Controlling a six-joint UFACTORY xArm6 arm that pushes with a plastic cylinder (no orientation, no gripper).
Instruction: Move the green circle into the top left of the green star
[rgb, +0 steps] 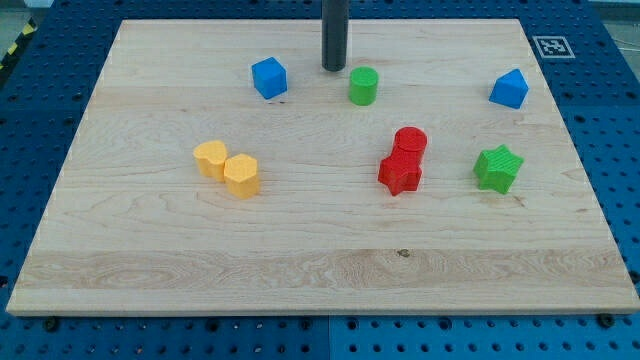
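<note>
Yellow blocks (228, 167) nearest; no hand, my tip (333, 68) just upper-left of green circle (363, 86), apart.

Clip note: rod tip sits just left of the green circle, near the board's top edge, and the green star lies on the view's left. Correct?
Not quite. The camera view shows the green star on the view's right. My tip does sit just left of the green circle, near the wooden board's top edge.

Pale matt wood board (300, 240); matt plastic-looking green circle (363, 86).
</note>
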